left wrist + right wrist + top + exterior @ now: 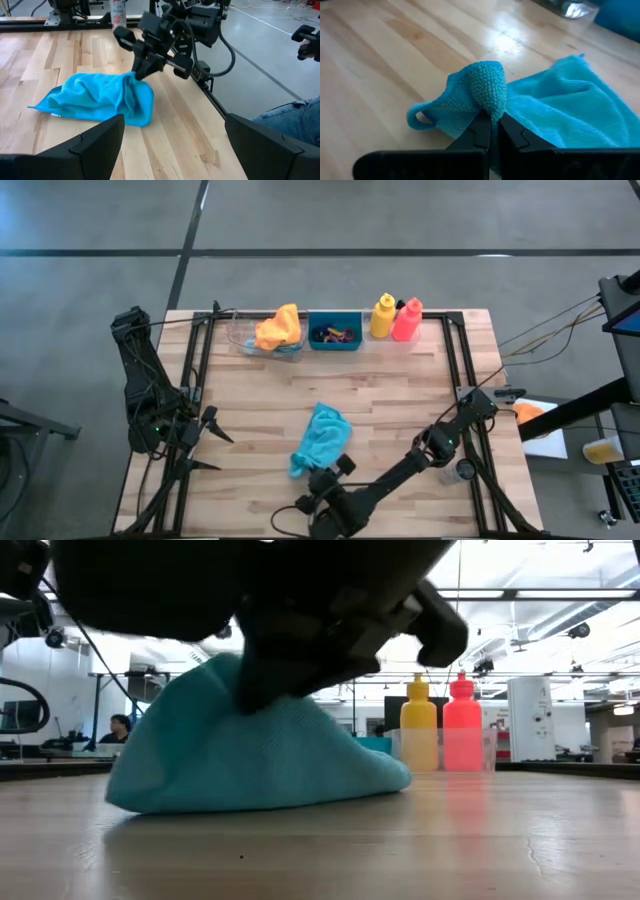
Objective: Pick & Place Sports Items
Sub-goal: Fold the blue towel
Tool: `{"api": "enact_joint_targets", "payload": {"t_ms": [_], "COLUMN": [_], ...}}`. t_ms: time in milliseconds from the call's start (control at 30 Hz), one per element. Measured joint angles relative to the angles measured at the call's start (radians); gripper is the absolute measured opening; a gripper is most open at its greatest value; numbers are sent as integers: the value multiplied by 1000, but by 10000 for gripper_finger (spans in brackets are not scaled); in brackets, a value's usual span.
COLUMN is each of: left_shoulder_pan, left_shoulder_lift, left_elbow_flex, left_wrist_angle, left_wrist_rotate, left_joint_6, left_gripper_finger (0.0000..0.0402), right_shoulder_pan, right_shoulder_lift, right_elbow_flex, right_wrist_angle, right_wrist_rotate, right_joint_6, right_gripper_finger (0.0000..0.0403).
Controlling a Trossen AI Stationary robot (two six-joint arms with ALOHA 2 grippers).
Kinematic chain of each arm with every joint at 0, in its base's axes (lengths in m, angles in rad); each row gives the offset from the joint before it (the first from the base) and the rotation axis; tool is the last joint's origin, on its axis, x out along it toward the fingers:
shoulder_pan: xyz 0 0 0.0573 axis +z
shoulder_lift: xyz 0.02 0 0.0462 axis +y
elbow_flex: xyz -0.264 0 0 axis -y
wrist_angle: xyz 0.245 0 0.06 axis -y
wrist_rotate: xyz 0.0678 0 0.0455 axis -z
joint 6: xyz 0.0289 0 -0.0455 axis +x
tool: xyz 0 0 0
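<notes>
1. You are working on a pale wood counter (400,395) over a grey floor, with an open workshop beyond it.
2. The right gripper (491,131) is pressed together on a raised fold of the teal cloth (322,437), which lies at mid-counter toward the near edge.
3. Expect the cloth to be light, limp and prone to trailing; the pinched fold looks like an adequate hold.
4. The left gripper (212,442) waits at the left side, spread and empty.
5. Along the far edge stand an orange cloth (279,327) in a clear tray (240,340), a teal bin (335,332), and the yellow bottle (382,316) and pink-red bottle (407,320). Nothing lies between them and the cloth.
</notes>
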Motion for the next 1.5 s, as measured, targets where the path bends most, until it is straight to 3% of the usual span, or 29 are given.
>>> {"api": "enact_joint_targets", "payload": {"t_ms": [667,1067,1500], "left_shoulder_pan": [0,0,0], "left_shoulder_lift": [0,0,0], "left_elbow_flex": [0,-9,-32], "left_wrist_angle": [-2,2,5], "left_wrist_rotate": [0,0,0], "left_joint_6": [3,4,3], "left_gripper_finger": [351,351,351], "right_shoulder_pan": [17,-17,-73], "right_shoulder_lift": [-44,-90,-166], "right_elbow_flex": [0,-3,-104], "right_wrist_angle": [-426,-477,-475], "right_wrist_rotate": [-35,-72,-101], "right_joint_6": [495,503,437], "right_gripper_finger": [8,8,8]}}
